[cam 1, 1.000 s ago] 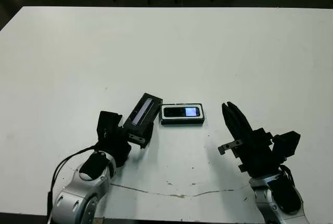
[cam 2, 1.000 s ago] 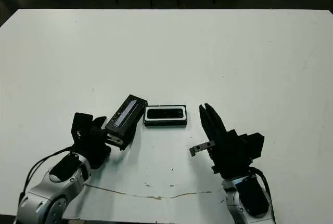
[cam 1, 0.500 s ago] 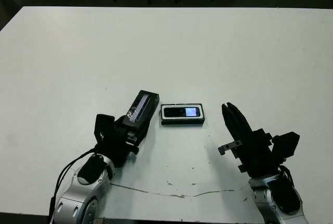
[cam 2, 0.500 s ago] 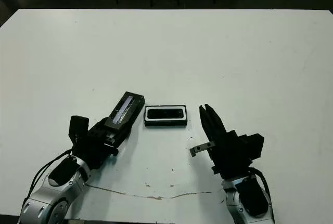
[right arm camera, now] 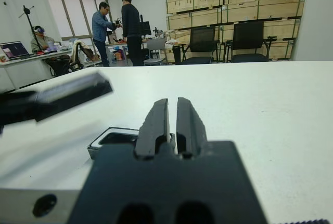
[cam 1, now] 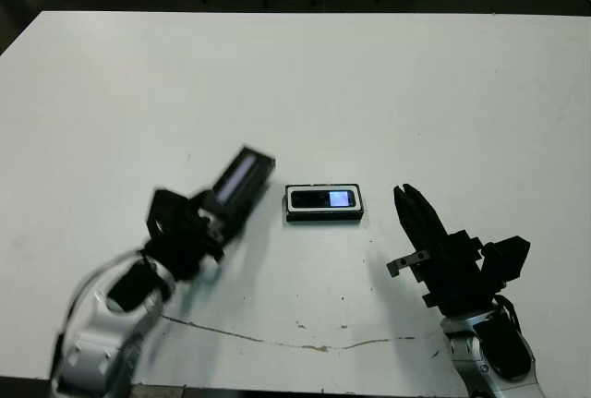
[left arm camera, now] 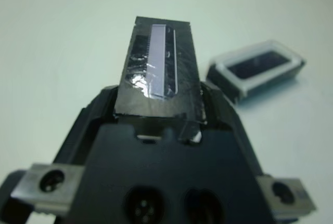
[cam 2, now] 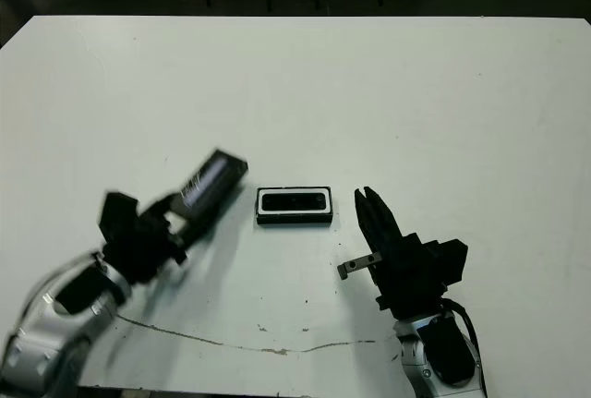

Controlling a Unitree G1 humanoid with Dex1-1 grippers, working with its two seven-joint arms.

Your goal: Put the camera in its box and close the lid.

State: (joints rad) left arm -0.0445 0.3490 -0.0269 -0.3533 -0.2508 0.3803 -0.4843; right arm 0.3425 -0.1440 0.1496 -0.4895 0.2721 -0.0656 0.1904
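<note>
Camera (cam 1: 322, 199) lies seated in its box (cam 1: 323, 216) at table centre. Left end effector (cam 1: 208, 218), grasping the lid (cam 1: 242, 177), has lifted it higher, beside the box; right end effector (cam 1: 413, 213) waits clenched. Closing remains.

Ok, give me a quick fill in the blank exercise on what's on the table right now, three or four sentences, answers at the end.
1. The lid is held by the robot's ____ pincer.
2. The camera lies inside the ____.
3. The box rests on the white ____.
4. The right pincer holds ____.

Missing words: left; box; table; nothing
</note>
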